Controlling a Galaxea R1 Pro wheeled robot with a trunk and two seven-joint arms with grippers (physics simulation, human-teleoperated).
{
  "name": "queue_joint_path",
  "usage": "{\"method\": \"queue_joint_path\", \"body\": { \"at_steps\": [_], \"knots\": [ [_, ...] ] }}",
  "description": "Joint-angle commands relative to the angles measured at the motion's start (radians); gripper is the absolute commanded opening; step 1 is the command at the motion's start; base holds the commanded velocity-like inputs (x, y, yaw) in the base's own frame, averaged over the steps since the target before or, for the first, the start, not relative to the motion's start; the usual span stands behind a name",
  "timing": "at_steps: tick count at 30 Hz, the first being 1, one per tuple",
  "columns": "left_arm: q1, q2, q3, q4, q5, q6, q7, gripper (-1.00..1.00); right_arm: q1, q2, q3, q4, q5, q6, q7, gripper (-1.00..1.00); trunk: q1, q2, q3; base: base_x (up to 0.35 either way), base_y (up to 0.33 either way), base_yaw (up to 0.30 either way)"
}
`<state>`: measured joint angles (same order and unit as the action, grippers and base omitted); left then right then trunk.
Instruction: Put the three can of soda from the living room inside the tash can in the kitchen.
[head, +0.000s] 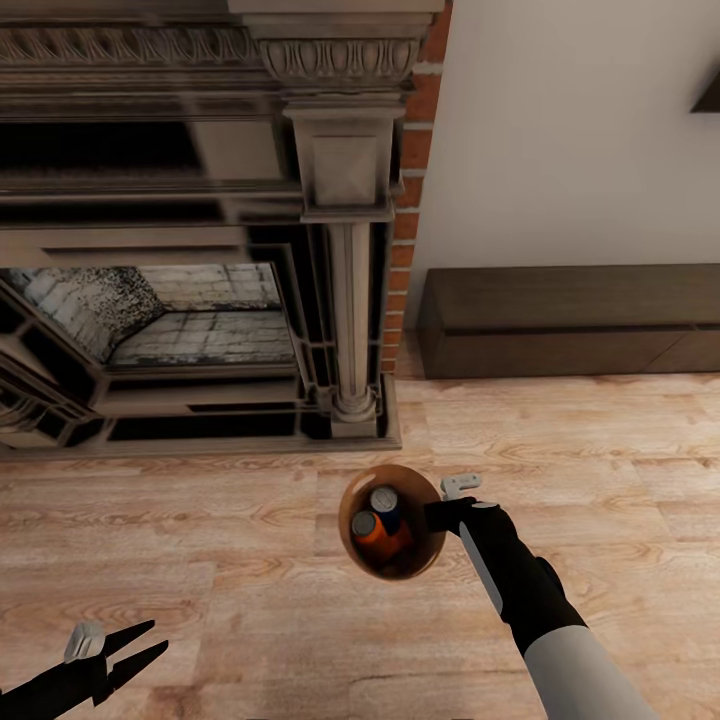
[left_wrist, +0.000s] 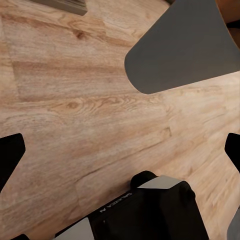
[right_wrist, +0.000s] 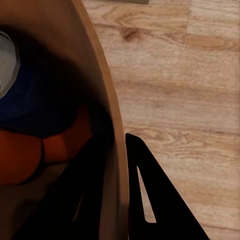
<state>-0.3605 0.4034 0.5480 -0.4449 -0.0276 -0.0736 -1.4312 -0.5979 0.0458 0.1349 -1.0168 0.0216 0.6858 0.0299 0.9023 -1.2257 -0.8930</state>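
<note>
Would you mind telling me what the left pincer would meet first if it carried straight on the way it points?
Probably the bare wood floor; the open left pincer has nothing between its tips, though depth is unclear.

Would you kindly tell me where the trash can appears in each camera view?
Head view: trash can low centre, held at its rim by the right gripper.
Left wrist view: not in it.
Right wrist view: its brown wall beside a dark finger.
Shared landmark: wood floor.

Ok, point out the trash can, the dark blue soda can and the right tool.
trash can (head: 352, 548), head view, inner brown wall at its left.
dark blue soda can (head: 385, 500), head view, silvery top.
right tool (head: 447, 503), head view, at the can's rim between its fingertips.
</note>
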Motion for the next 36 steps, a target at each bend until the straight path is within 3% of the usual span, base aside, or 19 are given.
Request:
{"method": "queue_joint_path", "body": {
  "at_steps": [1, 21, 25, 28, 29, 32, 36],
  "knots": [
    [0.0, 0.0, 0.0, 0.0, 0.0, 0.0, 0.0, 1.0, 0.0, 0.0, 0.0, 0.0, -0.015, 0.0, 0.004, -1.0, 0.004, -0.007, -0.003, 0.0, 0.0, 0.0],
    [0.0, -0.002, 0.0, 0.0, 0.0, -0.001, -0.002, 1.0, 0.0, 0.0, 0.001, -0.001, -0.018, -0.001, 0.005, -1.0, 0.081, -0.147, -0.066, 0.0, 0.0, 0.0],
    [0.0, -0.002, -0.001, 0.0, 0.0, -0.003, -0.006, 1.0, 0.0, 0.0, 0.001, 0.0, -0.02, -0.033, 0.005, -1.0, 0.088, -0.161, -0.072, 0.0, 0.0, 0.0],
    [0.0, -0.002, -0.003, 0.0, -0.001, -0.003, -0.04, 1.0, 0.0, 0.0, 0.001, 0.0, -0.02, -0.046, 0.005, -1.0, 0.088, -0.161, -0.072, 0.0, 0.0, 0.0],
    [0.0, -0.002, -0.004, -0.002, -0.001, -0.003, -0.089, 1.0, 0.0, 0.0, 0.002, 0.0, -0.02, -0.049, 0.005, -1.0, 0.088, -0.161, -0.072, 0.0, 0.0, 0.0],
    [0.0, -0.002, -0.004, -0.004, 0.0, -0.003, -0.136, 1.0, 0.0, 0.001, 0.002, 0.0, -0.02, -0.051, 0.005, -1.0, 0.088, -0.161, -0.072, 0.0, 0.0, 0.0],
    [0.0, -0.001, -0.002, -0.006, 0.001, -0.002, -0.14, 1.0, 0.0, 0.002, 0.002, 0.0, -0.02, -0.052, 0.005, -1.0, 0.092, -0.168, -0.075, 0.0, 0.0, 0.0]
  ]
}}
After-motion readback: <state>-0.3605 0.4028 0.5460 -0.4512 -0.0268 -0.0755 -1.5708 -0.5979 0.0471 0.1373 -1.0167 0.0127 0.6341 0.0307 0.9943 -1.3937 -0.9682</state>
